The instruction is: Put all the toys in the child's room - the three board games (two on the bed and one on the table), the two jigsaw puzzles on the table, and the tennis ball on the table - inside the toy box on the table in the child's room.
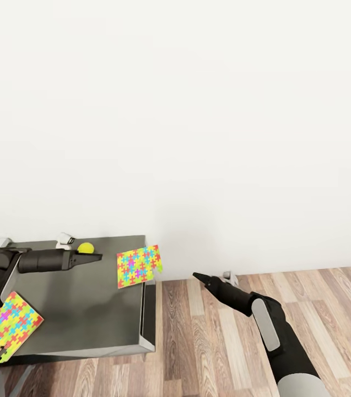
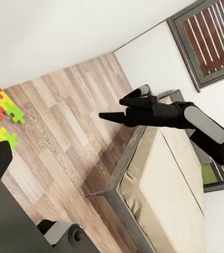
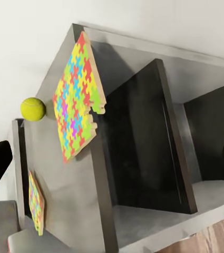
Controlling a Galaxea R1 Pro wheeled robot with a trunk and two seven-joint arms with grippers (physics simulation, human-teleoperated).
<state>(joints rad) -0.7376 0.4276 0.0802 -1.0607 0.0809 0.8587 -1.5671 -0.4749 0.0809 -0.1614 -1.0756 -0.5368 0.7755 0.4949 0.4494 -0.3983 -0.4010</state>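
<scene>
**Toys Sit on the Grey Table**

While both arms hang in the air, the head view shows the tennis ball (image 1: 87, 247) at the lower left, just past the left gripper (image 1: 97, 257), whose jaws I cannot make out. One jigsaw puzzle (image 1: 138, 266) pokes over the table (image 1: 81, 309) edge; another (image 1: 10, 326) lies at the bottom left. In the left wrist view, the right gripper (image 2: 114, 108) holds nothing, jaws a little apart, above the bed (image 2: 167, 184). In the right wrist view, the ball sits at the left.

No readable text, labels or numbers anywhere.

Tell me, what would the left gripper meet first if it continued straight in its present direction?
Probably the tilted multicolour jigsaw puzzle sheet overhanging the dark grey table's edge. The left gripper points towards it in the head view, though depth is unclear, so it might pass above.
</scene>
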